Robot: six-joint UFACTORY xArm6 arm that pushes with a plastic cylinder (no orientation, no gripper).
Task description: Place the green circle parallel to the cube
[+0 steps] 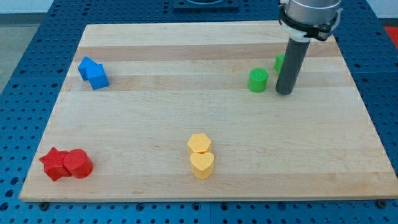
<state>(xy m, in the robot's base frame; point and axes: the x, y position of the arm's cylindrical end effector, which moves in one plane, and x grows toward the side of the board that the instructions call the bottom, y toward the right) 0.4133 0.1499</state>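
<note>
A green circle block [258,80] stands on the wooden board [205,118] at the view's upper right. My tip [284,93] rests on the board just to the right of it, a small gap apart. A second green block [280,62] shows behind the rod, mostly hidden, so its shape cannot be made out. Two blue blocks [93,72] sit together at the upper left; one looks like a cube, the other is irregular.
A red star [55,163] and a red cylinder [78,164] touch at the lower left. A yellow hexagon [199,144] and a yellow heart [201,165] touch at the bottom centre. The board's right edge lies well to the right of the rod's tip.
</note>
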